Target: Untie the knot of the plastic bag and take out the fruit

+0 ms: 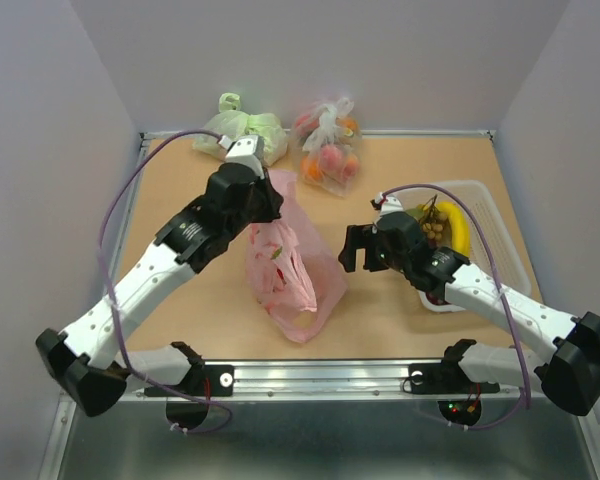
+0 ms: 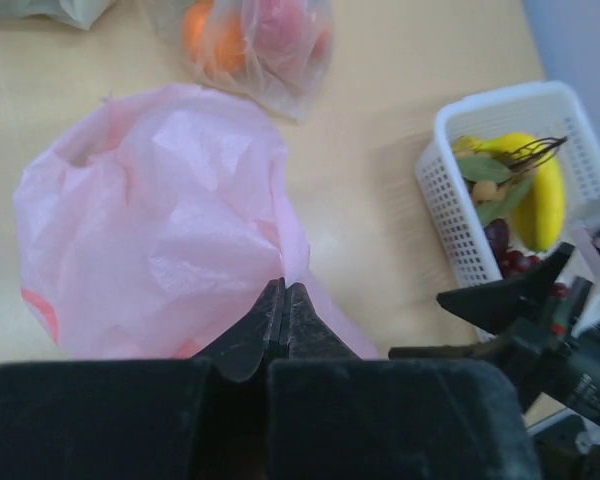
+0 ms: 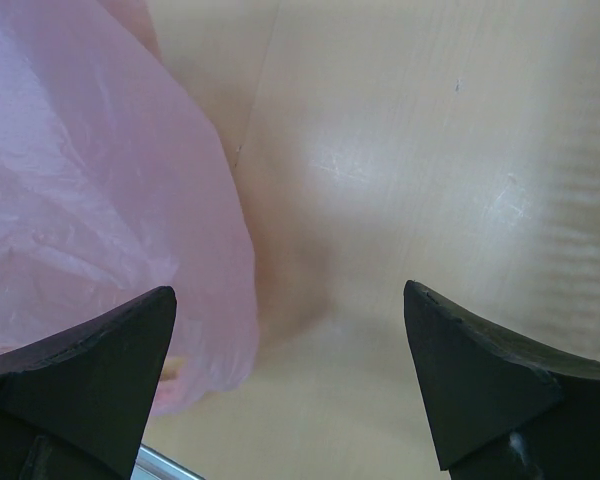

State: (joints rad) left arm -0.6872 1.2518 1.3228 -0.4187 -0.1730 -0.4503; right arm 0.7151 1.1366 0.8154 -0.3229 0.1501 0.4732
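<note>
The pink plastic bag lies in the middle of the table; it also fills the left and middle of the left wrist view and the left of the right wrist view. No knot shows. My left gripper is shut on a fold of the bag's edge and holds it up. My right gripper is open and empty just right of the bag, above the table. A yellow banana, a dark grape bunch and red fruit lie in the white basket. The banana also shows in the left wrist view.
A pale green bag and a clear bag of orange-red fruit sit at the back of the table. The white basket stands at the right. Grey walls close in the table on three sides.
</note>
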